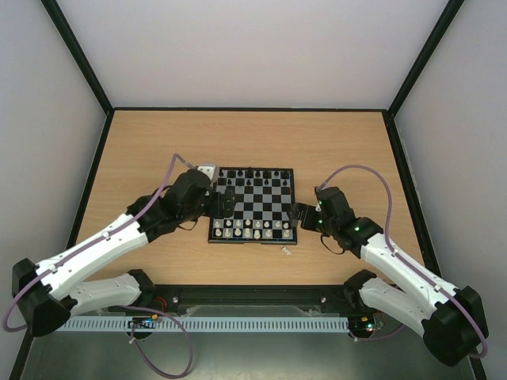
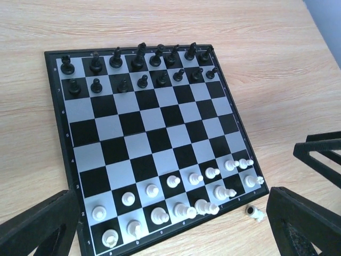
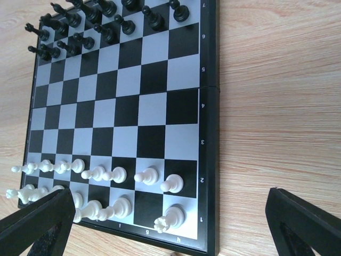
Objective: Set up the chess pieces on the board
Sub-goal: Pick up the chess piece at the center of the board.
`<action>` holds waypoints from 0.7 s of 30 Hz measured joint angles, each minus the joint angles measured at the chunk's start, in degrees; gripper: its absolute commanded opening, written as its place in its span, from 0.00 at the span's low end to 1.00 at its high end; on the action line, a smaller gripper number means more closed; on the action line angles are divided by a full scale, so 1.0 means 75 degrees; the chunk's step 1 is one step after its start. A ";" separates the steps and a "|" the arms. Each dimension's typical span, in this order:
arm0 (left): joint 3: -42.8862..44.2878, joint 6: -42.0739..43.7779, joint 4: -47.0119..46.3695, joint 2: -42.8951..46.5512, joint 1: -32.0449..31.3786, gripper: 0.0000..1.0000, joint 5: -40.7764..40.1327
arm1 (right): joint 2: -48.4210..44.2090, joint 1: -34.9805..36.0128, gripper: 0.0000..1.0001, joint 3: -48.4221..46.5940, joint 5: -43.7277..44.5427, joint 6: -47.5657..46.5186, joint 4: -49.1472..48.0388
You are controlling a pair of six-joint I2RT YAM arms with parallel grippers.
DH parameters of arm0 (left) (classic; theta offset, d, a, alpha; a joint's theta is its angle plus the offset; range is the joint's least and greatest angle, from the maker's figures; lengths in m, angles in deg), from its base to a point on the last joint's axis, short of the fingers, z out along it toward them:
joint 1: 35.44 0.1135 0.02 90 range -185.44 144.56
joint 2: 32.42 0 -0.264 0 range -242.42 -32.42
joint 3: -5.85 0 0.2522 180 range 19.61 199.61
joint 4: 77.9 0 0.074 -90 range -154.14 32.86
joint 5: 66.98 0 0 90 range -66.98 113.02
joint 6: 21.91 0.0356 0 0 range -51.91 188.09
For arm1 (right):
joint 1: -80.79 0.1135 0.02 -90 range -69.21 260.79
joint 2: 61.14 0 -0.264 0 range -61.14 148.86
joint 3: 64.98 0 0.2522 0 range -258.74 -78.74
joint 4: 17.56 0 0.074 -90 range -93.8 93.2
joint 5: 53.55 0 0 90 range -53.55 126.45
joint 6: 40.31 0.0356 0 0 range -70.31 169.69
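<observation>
- board (image 2: 144,144): flat in the middle of the worktop (image 2: 160,21), between the two arms. Centre squares bare.
- black pieces (image 2: 139,57): two full rows along the board's top edge in the left wrist view. That side looks done.
- white pieces (image 2: 173,181): two rows along the bottom edge. Pawn row is full; the back row has one empty square next to the lower right corner.
- stray white piece (image 2: 254,212): lying on the worktop just off the board's lower right corner, not touching it. Probably belongs in that gap; too small to tell its type.
- left fingers (image 2: 37,232): spread wide, nothing between them, at the board's left edge in the top view.
- right fingers (image 3: 303,226): spread wide, empty, at the board's right edge.
- Judgement: nearly finished, one piece left. Both arms are free to fetch it; in the top view it sits lower right of the board, nearer the right arm.
- Risk: the piece is tiny and lying down, so a pinch could slip, and placing it could knock its neighbours.
</observation>
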 measured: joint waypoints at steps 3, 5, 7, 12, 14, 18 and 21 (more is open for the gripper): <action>-0.0262 -0.0146 0.0070 0.0446 -0.0006 0.99 -0.0003 | -0.0047 0.0000 0.99 -0.0067 0.0009 0.0064 0.0012; -0.0265 -0.0181 0.0096 0.0685 -0.0006 0.99 -0.0017 | -0.0172 0.0000 0.99 -0.0085 0.0044 0.0134 0.0044; -0.0265 -0.0184 0.0099 0.0851 -0.0006 0.99 -0.0050 | -0.0350 0.0000 0.99 -0.0087 0.0076 0.0242 0.0082; -0.0248 -0.0038 0.0082 0.0892 -0.0006 0.99 -0.0044 | -0.0766 0.0000 0.99 -0.0029 0.0102 0.0650 0.0178; -0.0248 0.0035 0.0047 0.0831 -0.0006 0.99 0.0044 | -0.0997 0.0000 0.99 0.0152 0.0093 0.0868 0.0172; -0.0329 0.0172 -0.0262 0.0746 -0.0006 0.99 0.0356 | -0.1352 0.0000 0.99 0.0583 0.0020 0.1306 0.0178; -0.0487 0.0236 -0.0478 0.0731 -0.0006 0.99 0.0586 | -0.1536 0.0000 0.99 0.0857 -0.0085 0.1603 0.0175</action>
